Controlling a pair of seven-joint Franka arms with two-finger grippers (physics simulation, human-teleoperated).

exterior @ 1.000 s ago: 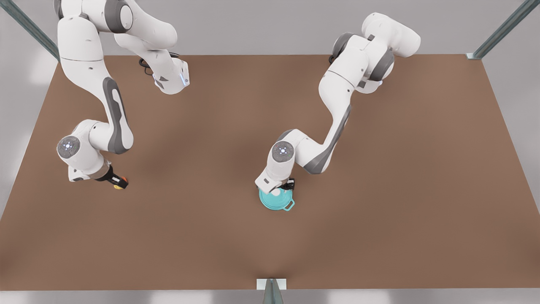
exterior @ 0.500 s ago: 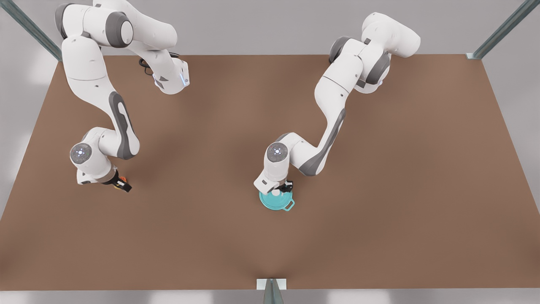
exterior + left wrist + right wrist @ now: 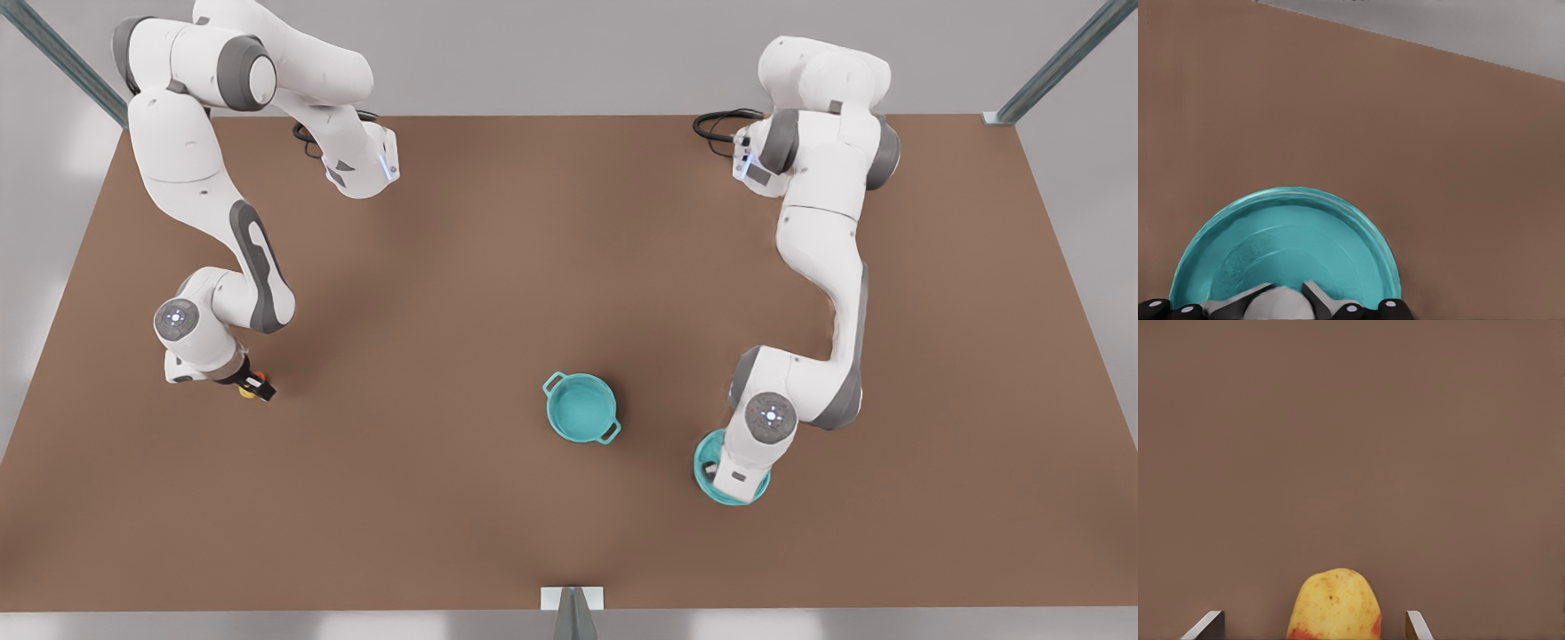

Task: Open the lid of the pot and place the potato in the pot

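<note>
Front view: left gripper (image 3: 1281, 303) clamping lid (image 3: 1285, 247) knob | right gripper (image 3: 1315, 623) apart, straddling potato (image 3: 1335, 603) | risk: potato rolling away before the fingers are closing; pot (image 3: 581, 407) sitting uncovered.

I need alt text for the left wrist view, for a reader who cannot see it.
The left end effector grips the white knob of the teal pot lid, its fingers closed on either side. Bare brown table lies beyond the lid.
</note>
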